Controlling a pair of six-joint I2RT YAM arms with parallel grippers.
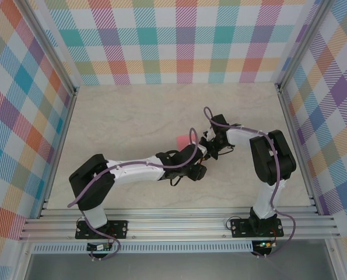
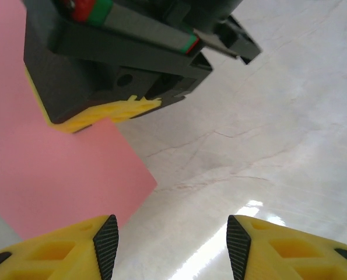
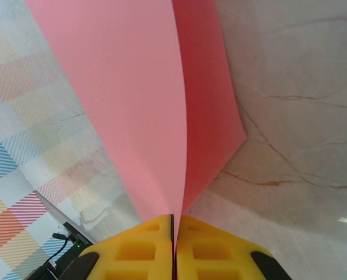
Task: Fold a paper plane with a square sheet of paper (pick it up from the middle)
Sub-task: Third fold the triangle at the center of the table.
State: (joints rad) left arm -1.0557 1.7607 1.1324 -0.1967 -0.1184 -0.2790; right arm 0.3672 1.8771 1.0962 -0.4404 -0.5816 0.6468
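**Pinching the pink sheet: right hand clamped, left hand free**

The square sheet of paper [image 3: 138,105] sits near mid-worktop, w/ one part caught in the right hand [image 3: 174,224]. From the right wrist cam it runs out of the shut yellow jaws as two leaves, a paler one on the left and a darker one on the right ending in a corner, so it's bent or doubled at the pinch. Can't tell if the far part rests on the worktop [image 1: 132,116] or hangs just off it. From above, a small pink patch shows just beyond the two hands. No plane shape yet; I'd judge the folding is at an early stage.

Handling, as a guess: v. light, thin, floppy. It creases for good wherever squeezed, slides easily on the glossy marble-look surface, and a free flap will sag or curl. Best hold is a flat pinch on an edge or along a crease, w/ the other hand pressing down, not tugging. Two pulls at once could tear or skew it.

Left hand [image 2: 172,239]: jaws apart, nothing between them, low by the sheet. One finger is over its near part and the gap is over bare worktop.

Writing: none readable. The sheet is plain, and no logo or label is legible on the arms. Checked panels [image 1: 185,41] wall the cell.
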